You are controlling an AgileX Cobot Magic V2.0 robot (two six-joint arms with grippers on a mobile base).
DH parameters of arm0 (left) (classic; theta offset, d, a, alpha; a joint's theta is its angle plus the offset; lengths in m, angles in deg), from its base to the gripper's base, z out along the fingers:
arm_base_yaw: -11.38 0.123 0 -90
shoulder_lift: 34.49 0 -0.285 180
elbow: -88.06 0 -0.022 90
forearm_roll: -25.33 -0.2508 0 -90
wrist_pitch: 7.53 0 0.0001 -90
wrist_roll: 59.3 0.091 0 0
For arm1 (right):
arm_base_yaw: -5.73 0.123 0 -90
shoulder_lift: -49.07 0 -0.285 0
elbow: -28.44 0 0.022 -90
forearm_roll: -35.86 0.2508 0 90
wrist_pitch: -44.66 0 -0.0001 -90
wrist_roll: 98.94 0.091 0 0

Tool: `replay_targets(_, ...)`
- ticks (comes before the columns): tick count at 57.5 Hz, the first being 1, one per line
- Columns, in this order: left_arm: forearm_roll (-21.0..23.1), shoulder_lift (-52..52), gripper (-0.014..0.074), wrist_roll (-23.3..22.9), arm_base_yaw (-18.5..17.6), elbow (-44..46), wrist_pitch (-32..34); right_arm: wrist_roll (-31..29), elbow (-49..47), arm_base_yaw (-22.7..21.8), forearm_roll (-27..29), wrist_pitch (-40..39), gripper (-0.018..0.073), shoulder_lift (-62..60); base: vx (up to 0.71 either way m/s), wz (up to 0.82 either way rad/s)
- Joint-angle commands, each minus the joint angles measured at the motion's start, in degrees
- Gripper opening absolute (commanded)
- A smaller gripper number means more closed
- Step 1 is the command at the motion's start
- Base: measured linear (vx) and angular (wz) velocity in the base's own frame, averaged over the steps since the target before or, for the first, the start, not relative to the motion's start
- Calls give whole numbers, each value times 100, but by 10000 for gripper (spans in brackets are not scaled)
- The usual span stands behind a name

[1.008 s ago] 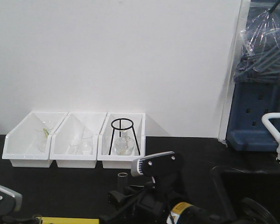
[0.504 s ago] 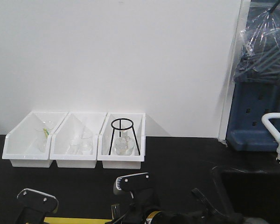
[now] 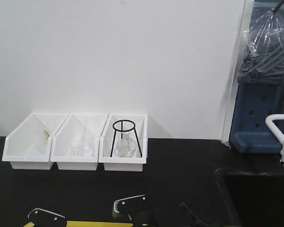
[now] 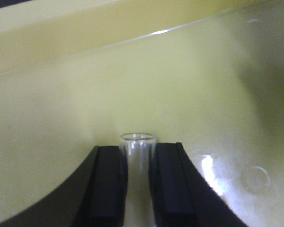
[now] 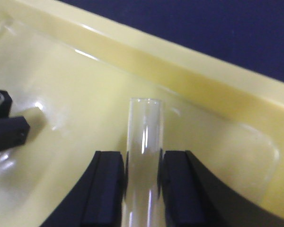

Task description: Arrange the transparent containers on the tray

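In the left wrist view my left gripper (image 4: 138, 158) is shut on a slim clear glass tube (image 4: 138, 141), whose round rim sticks out past the black fingers, low over the yellow tray's floor (image 4: 180, 80). In the right wrist view my right gripper (image 5: 143, 163) is shut on a second clear tube (image 5: 145, 118), inside the tray near its raised rim (image 5: 189, 71). The left gripper's dark finger (image 5: 7, 130) shows at that view's left edge. From the front only the tops of both arms (image 3: 128, 205) and a strip of the tray (image 3: 85, 223) are visible.
Three white bins (image 3: 75, 163) stand along the back wall. They hold more glassware: a round flask (image 3: 126, 148) under a black tripod stand (image 3: 124, 126), beakers (image 3: 84, 145) and a funnel-like vessel (image 3: 45, 137). A dark sink (image 3: 255, 194) and a white tap (image 3: 280, 130) are on the right.
Both arms have sunk toward the bottom of the front view, the right one shifting left. The upright tube seen in front of the bins has gone down out of that view.
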Motion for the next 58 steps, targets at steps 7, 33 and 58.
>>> replay_targets(7,16,-148,398,-109,-14,175,344,-24,-166,-35,-10,-206,396,-175,0,0)
replay_targets(33,16,-568,438,-107,-14,175,455,-120,-166,-69,58,-392,463,-771,0,0)
replay_targets(58,-193,-3444,351,255,-14,162,570,-1453,-149,-140,-231,-383,281,-3198,0,0)
